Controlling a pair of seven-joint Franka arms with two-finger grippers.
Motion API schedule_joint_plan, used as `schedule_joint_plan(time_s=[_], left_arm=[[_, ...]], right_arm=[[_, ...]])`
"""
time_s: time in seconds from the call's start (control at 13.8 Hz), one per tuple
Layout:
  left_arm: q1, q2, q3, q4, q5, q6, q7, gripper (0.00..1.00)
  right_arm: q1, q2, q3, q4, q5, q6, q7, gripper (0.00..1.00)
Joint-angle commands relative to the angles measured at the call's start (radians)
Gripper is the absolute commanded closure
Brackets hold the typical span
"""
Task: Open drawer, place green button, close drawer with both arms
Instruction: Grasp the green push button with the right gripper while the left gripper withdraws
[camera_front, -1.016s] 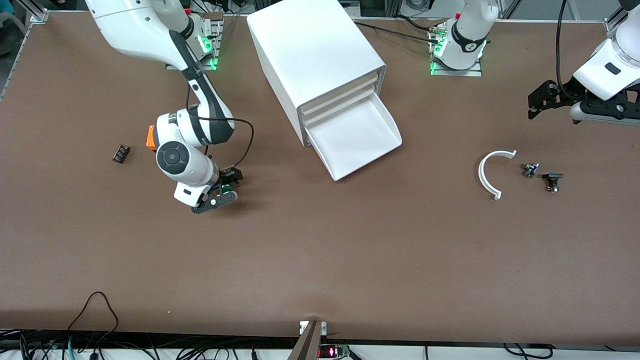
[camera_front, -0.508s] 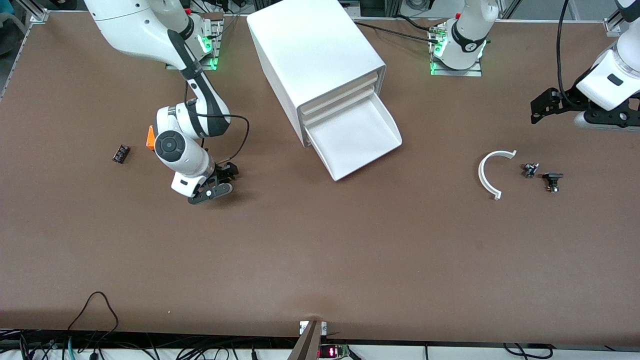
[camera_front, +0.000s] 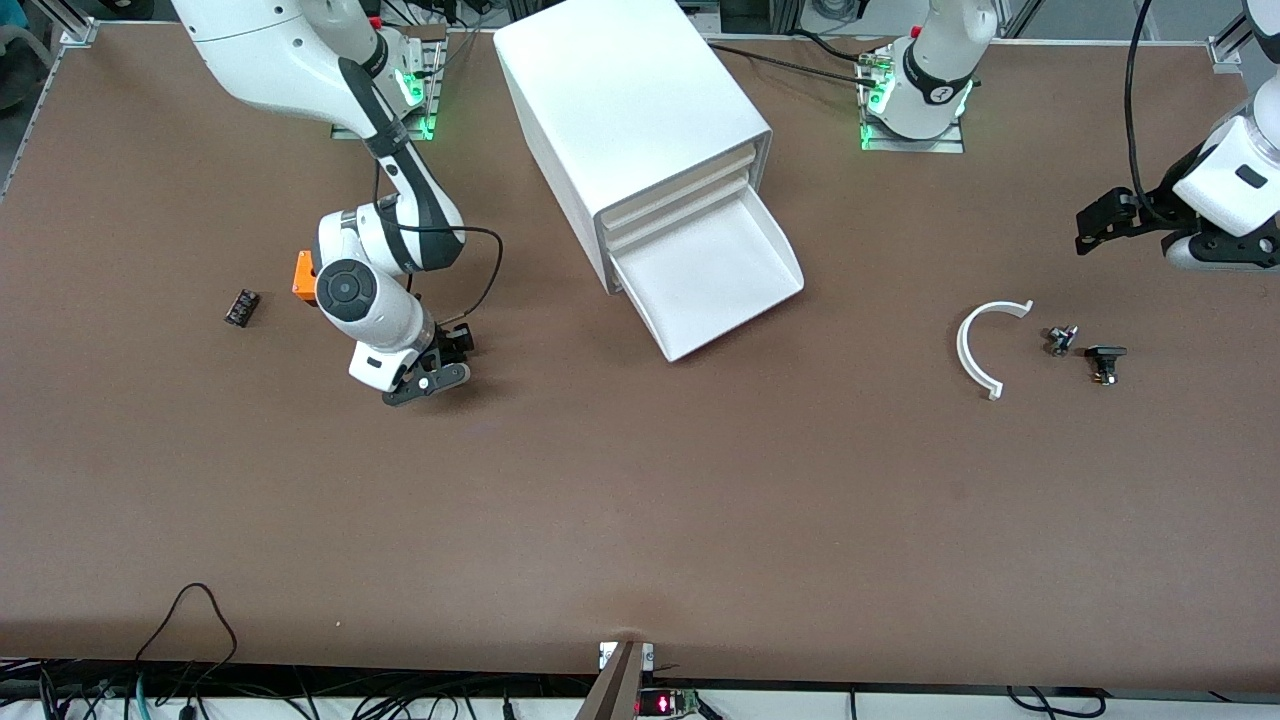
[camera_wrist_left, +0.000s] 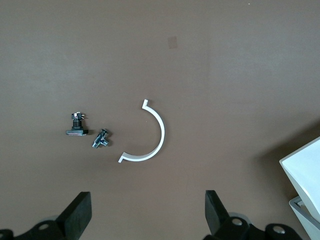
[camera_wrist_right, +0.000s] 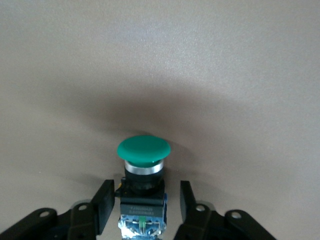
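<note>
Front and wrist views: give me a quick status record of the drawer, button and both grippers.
drawer: lowest one, pulled open, nothing seen in it
button: on the table between the right gripper's fingers, toward the right arm's end
right gripper: low at the table, fingers at the button's body
left gripper: open, up over the white arc, arm waiting

A brown worktop fills the room view; black cables trail along its six o'clock edge.
</note>
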Motion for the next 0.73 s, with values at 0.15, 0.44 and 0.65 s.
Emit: schedule_joint_plan(time_s=[0.15,0.44,0.65], left_arm=[[-0.002,0.014,-0.008,0.034,0.01,-0.018,-0.011,0.0],[0.0,0.014,-0.008,0.034,0.01,-0.018,-0.011,0.0],[0.0,0.014,-0.008,0.034,0.01,-0.02,-0.011,0.0]], right_arm=[[-0.004,-0.021,0.005,-0.033,0.015,0.006,-0.023,0.72],[-0.004,-0.055,0.012,-0.004,0.012,0.0,-0.025,0.81],[-0.003,-0.098,0.012,0.048,0.004,-0.035,-0.028,0.81]])
